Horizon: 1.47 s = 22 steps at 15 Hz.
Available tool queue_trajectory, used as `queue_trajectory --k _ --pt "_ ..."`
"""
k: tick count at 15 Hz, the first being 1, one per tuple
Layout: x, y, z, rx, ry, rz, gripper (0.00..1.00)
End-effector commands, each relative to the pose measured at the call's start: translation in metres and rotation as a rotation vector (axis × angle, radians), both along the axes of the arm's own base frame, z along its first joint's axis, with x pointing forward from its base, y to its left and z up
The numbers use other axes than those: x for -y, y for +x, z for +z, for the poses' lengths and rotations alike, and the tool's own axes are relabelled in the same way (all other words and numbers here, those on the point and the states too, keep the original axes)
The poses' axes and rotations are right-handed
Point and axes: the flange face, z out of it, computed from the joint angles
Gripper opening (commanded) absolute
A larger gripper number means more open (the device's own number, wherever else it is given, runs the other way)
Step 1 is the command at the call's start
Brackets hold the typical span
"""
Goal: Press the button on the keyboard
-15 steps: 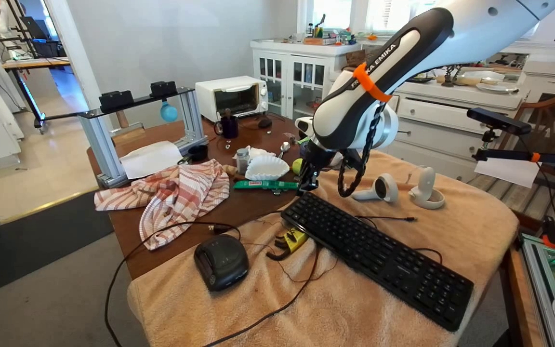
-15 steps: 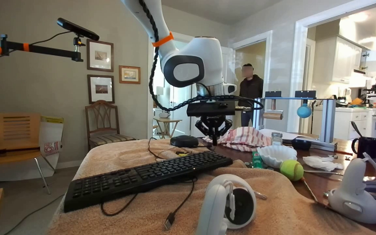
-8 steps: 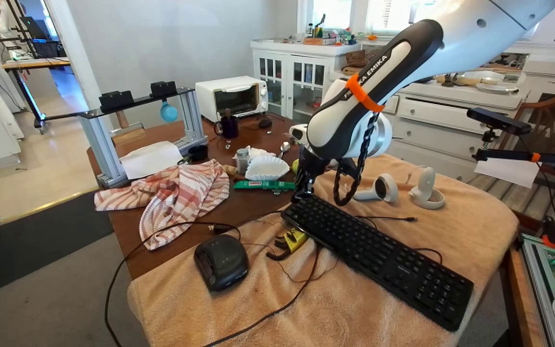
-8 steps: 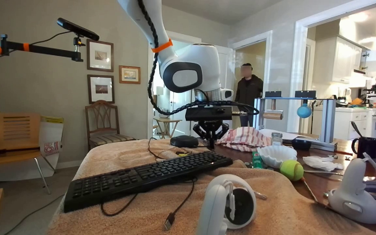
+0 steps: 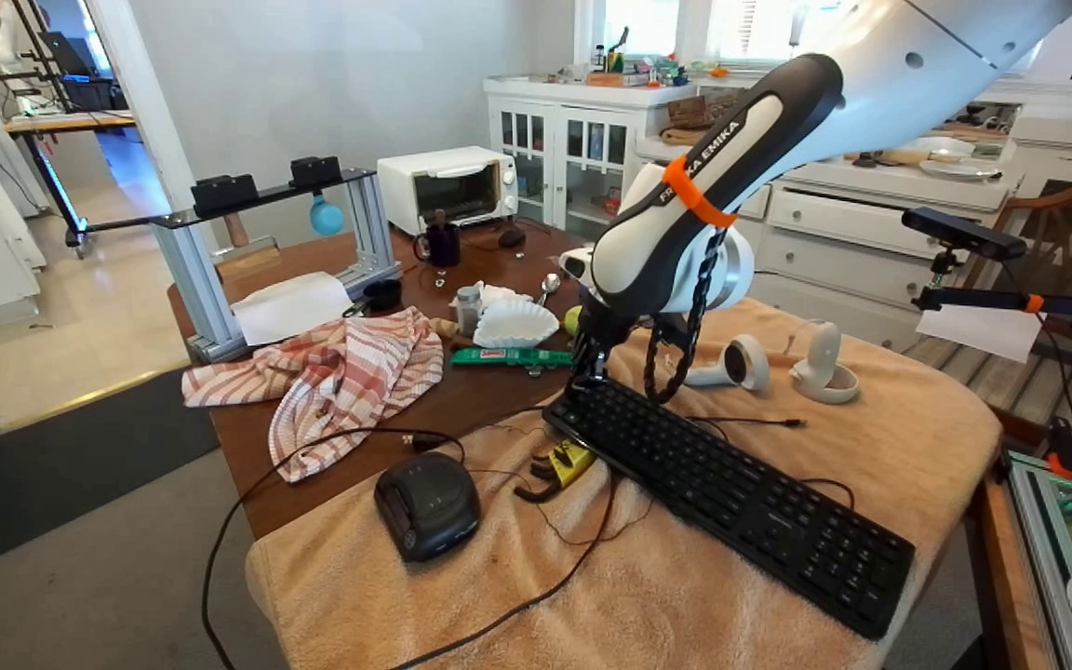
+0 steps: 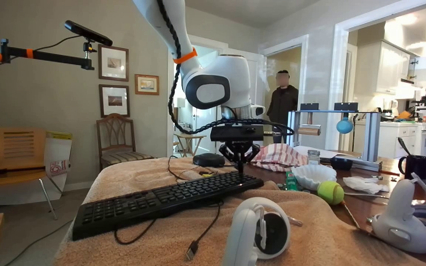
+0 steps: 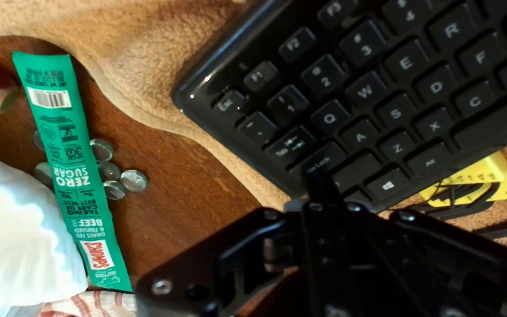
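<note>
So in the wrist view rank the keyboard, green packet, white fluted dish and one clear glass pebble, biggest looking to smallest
1. Keyboard, though only partly in view
2. Green packet and white fluted dish: too close to rank, dish cut off too
3. Clear glass pebble

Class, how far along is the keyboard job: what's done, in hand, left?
Done: the jaws are shut and at the keyboard. In hand: probably the press; they overlap Caps Lock in the wrist view, contact unclear. Left: likely finishing it; no key plainly looks depressed.
</note>
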Motion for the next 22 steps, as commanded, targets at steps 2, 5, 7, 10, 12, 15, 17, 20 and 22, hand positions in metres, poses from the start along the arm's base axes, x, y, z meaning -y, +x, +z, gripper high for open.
queue_trajectory --k 2,5,7,10,12,15,17,20,22 --pt "-0.001 0.001 -0.012 0.011 0.002 -0.002 0.00" --pt "0.002 -0.001 -0.019 0.004 0.001 -0.010 0.00" --pt "0.002 -0.003 -0.022 -0.001 0.002 -0.015 0.00" --pt "0.002 -0.002 -0.018 0.007 0.007 -0.016 0.00" --pt "0.000 0.000 -0.009 0.022 0.004 -0.014 0.00" --pt "-0.003 0.000 0.014 0.052 -0.020 -0.014 0.00" --pt "-0.012 -0.002 0.035 0.071 -0.041 0.000 0.00" --pt "-0.033 -0.008 0.073 0.035 -0.043 0.001 0.26" --pt "-0.052 -0.015 0.094 -0.008 -0.025 -0.034 0.34"
